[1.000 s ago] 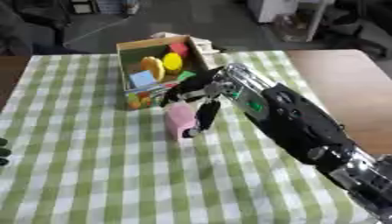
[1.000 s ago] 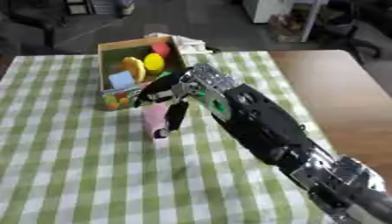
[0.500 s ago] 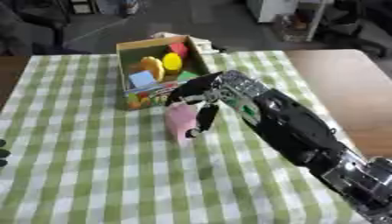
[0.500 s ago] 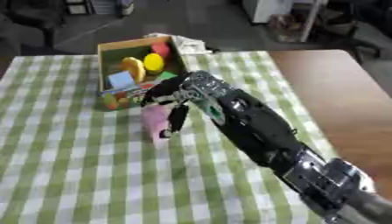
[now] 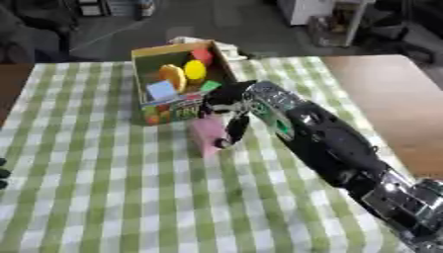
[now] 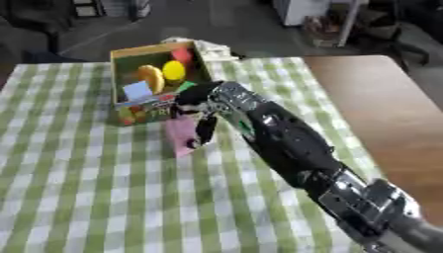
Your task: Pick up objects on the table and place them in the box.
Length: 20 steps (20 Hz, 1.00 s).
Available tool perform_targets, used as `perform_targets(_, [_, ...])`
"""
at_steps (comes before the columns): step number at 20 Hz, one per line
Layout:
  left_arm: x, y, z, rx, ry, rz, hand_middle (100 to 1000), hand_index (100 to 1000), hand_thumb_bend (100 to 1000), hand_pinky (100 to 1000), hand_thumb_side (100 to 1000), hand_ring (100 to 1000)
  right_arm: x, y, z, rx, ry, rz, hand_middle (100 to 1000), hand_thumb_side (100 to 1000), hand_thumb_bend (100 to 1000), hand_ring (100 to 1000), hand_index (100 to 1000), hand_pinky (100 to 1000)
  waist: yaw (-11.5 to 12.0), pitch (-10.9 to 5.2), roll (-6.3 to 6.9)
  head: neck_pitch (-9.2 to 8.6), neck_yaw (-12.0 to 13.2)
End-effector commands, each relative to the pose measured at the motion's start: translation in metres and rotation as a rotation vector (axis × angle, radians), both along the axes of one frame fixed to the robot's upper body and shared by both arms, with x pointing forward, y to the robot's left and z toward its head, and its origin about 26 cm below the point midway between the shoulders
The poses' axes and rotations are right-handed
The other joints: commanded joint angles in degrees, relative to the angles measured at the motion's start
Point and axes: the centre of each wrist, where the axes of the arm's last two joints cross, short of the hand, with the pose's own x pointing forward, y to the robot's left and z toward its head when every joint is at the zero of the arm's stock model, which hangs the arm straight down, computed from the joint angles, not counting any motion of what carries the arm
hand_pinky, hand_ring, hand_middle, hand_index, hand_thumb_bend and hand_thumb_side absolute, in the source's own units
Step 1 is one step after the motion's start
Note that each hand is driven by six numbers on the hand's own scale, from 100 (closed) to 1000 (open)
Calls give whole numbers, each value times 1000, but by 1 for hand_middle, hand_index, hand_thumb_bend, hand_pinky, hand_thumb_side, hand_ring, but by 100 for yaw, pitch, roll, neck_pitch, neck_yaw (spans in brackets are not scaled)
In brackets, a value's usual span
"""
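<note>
A pink block (image 5: 206,136) stands upright on the green checked tablecloth (image 5: 104,197), just in front of the cardboard box (image 5: 154,52). My right hand (image 5: 227,106) reaches in from the lower right and its fingers are curled round the block's right side and top. The box lies open toward me and holds a yellow piece (image 5: 196,69), an orange piece (image 5: 170,76), a red piece (image 5: 202,54) and a light blue piece (image 5: 161,91). A dark bit of my left hand (image 5: 3,173) shows at the left edge; its fingers cannot be made out.
Bare brown tabletop (image 5: 389,99) lies to the right of the cloth. Something white (image 5: 227,48) sits behind the box. Chairs and office furniture stand on the floor beyond the table's far edge.
My right hand has come down a little and closed in on the pink block. The block stands almost where it was, near the box front.
</note>
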Motion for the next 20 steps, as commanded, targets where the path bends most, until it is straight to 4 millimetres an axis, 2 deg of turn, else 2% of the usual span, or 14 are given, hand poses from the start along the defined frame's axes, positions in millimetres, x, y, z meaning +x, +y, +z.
perform_targets(1, [0, 0, 6, 3, -23, -1, 590, 791, 100, 604, 750, 606, 5, -7, 25, 102, -61, -21, 489, 225, 232, 750, 595, 759, 6, -64, 29, 26, 6])
perform_targets(7, [0, -1, 5, 1, -20, -9, 590, 791, 100, 604, 750, 606, 13, -25, 68, 274, -117, -130, 476, 166, 181, 716, 581, 737, 54, -76, 42, 26, 18])
perform_targets(10, [0, -2, 4, -1, -16, -15, 589, 791, 100, 604, 750, 605, 21, -39, 77, 354, -189, -252, 480, 130, 169, 698, 589, 724, 101, -72, 56, 26, 8])
perform_targets(13, [0, -3, 5, -2, -16, -24, 589, 791, 100, 604, 751, 605, 30, -50, 72, 396, -285, -389, 508, 127, 176, 693, 623, 718, 149, -50, 58, 26, -15])
perform_targets(16, [2, -5, 6, -5, -20, -38, 589, 791, 100, 604, 752, 605, 36, -58, 57, 410, -373, -515, 543, 197, 189, 686, 661, 709, 216, -11, 63, 26, -28])
perform_targets(18, [2, -6, 6, -6, -20, -45, 589, 791, 100, 603, 752, 605, 39, -60, 46, 422, -433, -572, 564, 268, 203, 682, 689, 704, 251, 9, 68, 26, -32])
perform_targets(20, [2, -7, 7, -7, -21, -49, 589, 791, 100, 603, 753, 605, 40, -58, 35, 432, -475, -592, 610, 391, 214, 693, 741, 706, 268, 27, 69, 26, -36])
